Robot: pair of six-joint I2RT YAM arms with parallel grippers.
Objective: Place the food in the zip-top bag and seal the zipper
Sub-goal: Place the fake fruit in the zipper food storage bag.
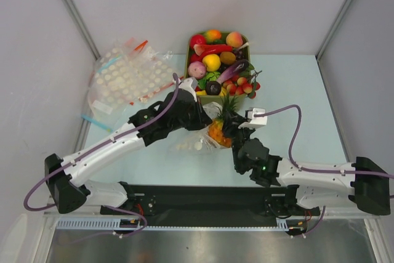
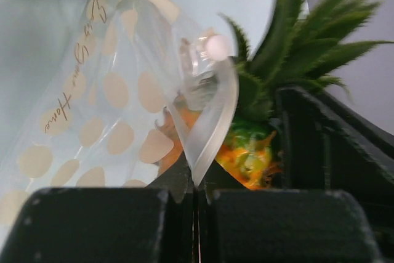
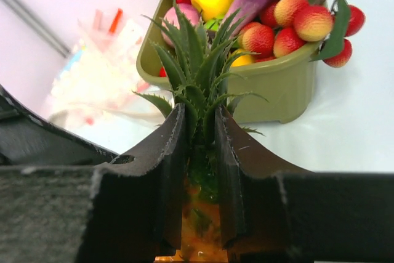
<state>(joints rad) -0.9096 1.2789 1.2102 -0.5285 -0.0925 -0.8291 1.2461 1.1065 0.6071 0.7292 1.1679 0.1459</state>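
My right hand [image 3: 200, 126] is closed narrowly on the pineapple [image 3: 198, 69], its jaws pinching the neck just under the green crown, with the orange body hanging below them. My left hand [image 2: 196, 196] is shut on the zipper [image 2: 215, 121]. The pale strip loops up out of the closed jaws, holding the zip-top bag [image 2: 104, 97] up and its mouth open beside the fruit. From above, the pineapple sits between my two hands. The bag trails off at about eight o'clock from it onto the tabletop [image 1: 295, 90], and my right hand comes in from four o'clock. A little orange shows through the film, so I judge the body is at the mouth or just entering it, though I cannot tell how deep, and the crown is plainly outside. So the first piece is mid-insertion at best, and nothing I can see lies fully in the bag. The red berries [image 1: 246, 85], the dark round piece [image 1: 213, 88] and the other food sit in the green tub [image 1: 189, 44] at twelve o'clock. The heap of spare bags [image 1: 123, 78] lies at ten o'clock. The seal is not yet made.
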